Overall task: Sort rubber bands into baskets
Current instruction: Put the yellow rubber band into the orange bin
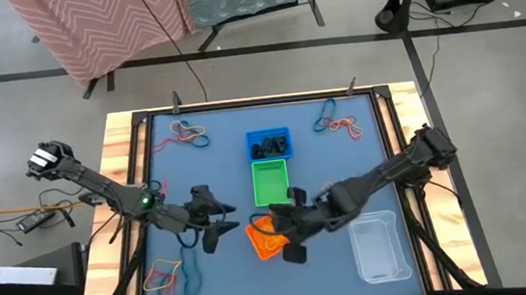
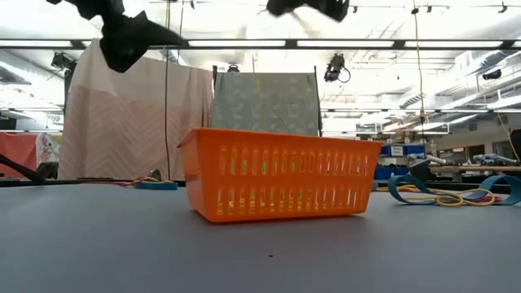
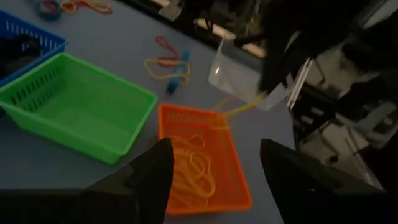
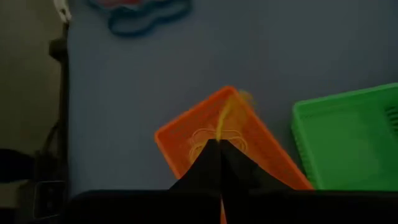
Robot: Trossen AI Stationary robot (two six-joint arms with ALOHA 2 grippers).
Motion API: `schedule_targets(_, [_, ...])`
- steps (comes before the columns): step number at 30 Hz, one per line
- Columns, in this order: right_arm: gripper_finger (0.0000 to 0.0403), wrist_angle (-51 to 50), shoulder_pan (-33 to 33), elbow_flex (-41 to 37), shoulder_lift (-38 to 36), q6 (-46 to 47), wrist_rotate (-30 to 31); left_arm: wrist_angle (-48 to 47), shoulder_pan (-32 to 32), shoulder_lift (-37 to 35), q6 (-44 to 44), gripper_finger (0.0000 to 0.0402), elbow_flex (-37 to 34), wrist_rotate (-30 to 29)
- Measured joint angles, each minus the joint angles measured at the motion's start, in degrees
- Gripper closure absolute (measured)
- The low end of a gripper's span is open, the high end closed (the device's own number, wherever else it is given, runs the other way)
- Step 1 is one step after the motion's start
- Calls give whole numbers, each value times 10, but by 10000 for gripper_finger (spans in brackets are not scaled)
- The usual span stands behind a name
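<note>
Elastic loops lie in loose clusters around the blue tabletop [image 1: 218, 186], and they look light, limp and thin, the kind of thing that flops and stretches instead of holding a shape. At the front left corner sits a heap of rubber bands [image 1: 171, 277] in yellow, red and teal; a second cluster [image 1: 189, 133] lies at the back left. The left pincer [image 1: 220, 221] hovers just left of the orange basket [image 1: 269, 241], its two fingers spread apart and holding nothing. Its wrist view looks down on yellow bands [image 3: 191, 169] already lying in that basket.

Down the middle stand the blue basket [image 1: 270, 145], holding dark bands, then the green basket [image 1: 269, 182], which looks bare inside, then the orange one nearest the front. The right pincer [image 1: 290, 230] hangs over the orange basket with its fingers pressed together on a yellow band [image 4: 225, 117], which dangles loose from the tips near the basket's rim. That strand shows how these handle: a pinch on any single span of the loop should be enough, but the band will likely drape, snag on the basket's slotted wall, or spring back when let go.

Further right, the clear tub [image 1: 381, 246] rests near the front right corner, and another cluster [image 1: 336, 119] lies at the back right.
</note>
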Motion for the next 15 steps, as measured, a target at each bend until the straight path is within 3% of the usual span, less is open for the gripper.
schedule_targets(6, [401,0,-13,1,42,-28,-48,25,0,0,4,161,0,-14])
schedule_targets(10, [398,-18,-10,0,83,-21,-26,26,0,0,1,161,0,-26])
schedule_targets(15, [344,-17,-18,0,117,21,-37,31,0,0,0,161,0,-42])
